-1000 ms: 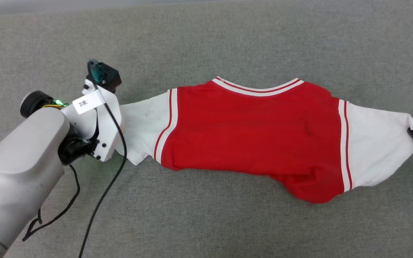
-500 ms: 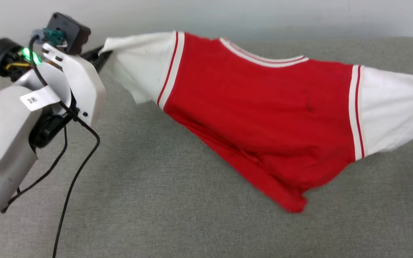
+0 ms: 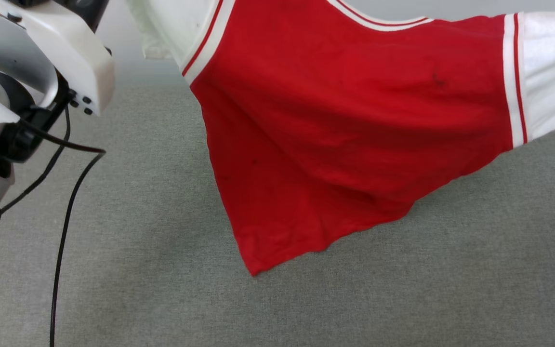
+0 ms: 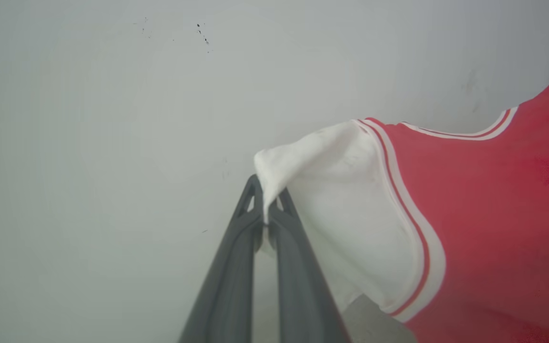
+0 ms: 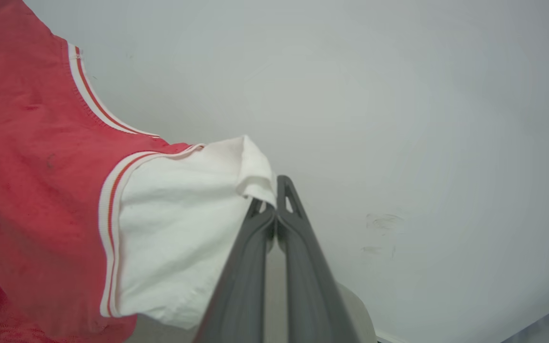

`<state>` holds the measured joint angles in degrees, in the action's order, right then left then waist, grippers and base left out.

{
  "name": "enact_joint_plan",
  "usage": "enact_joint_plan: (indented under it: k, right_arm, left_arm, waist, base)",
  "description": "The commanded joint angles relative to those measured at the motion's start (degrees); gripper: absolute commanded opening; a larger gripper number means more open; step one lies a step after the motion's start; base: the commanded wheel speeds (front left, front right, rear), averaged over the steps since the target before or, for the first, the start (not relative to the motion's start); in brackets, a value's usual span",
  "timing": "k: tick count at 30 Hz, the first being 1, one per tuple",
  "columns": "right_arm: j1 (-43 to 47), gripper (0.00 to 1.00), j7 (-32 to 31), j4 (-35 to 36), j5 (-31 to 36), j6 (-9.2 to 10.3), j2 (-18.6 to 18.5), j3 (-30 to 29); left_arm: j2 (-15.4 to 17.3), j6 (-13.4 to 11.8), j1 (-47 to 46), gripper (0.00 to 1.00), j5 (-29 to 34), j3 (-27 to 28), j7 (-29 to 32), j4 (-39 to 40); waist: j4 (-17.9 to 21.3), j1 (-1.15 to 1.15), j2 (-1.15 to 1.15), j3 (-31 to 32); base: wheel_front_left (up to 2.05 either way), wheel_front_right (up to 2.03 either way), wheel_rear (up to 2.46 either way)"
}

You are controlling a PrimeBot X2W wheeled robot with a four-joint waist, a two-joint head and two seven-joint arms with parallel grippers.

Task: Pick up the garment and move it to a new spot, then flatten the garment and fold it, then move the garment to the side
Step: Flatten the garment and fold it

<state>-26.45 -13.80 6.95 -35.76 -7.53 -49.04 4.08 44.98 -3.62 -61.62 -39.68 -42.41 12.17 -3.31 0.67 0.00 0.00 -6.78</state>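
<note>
The red jersey-style shirt with white short sleeves and red-and-white striped trim (image 3: 335,120) is hanging spread out above the grey fabric-covered table (image 3: 162,299). Its lowest red corner is drooping towards the table; whether it is touching there cannot be told. The left claw (image 4: 267,190), its dark fingers pressed together, is pinching the edge of one white sleeve high above the table. The right claw (image 5: 272,193) is likewise pinching the other white sleeve's edge. A thin black cable (image 3: 60,241) is dangling from the pale left arm (image 3: 41,58) over the table.
</note>
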Motion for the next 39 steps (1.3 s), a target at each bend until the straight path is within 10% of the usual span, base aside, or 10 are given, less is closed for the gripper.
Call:
enact_joint_plan:
  k: [1,14,39]
  right_arm:
    - [-1.7,0.0,0.0,0.2,0.1,0.08,-0.4,0.1]
    - [-19.8,0.0,-0.6,-4.5,-0.3,0.08,-2.3,8.9]
    - [-74.3,0.0,10.5,-39.6,9.4,0.08,9.3,31.4]
  left_arm:
    - [0.5,-0.4,-1.1,0.0,0.0,0.3,0.1,0.4]
    - [-4.1,0.9,-12.0,0.0,1.8,1.7,-0.5,-4.6]
    - [-15.5,6.8,-44.3,0.0,8.1,3.5,-12.6,-37.8]
  waist:
    - [-0.1,0.0,0.0,0.0]
    - [-0.5,0.0,0.0,-6.4]
    - [1.2,0.0,0.0,-23.0]
  base:
    - [0.0,0.0,0.0]
    - [0.0,0.0,0.0]
    - [0.0,0.0,0.0]
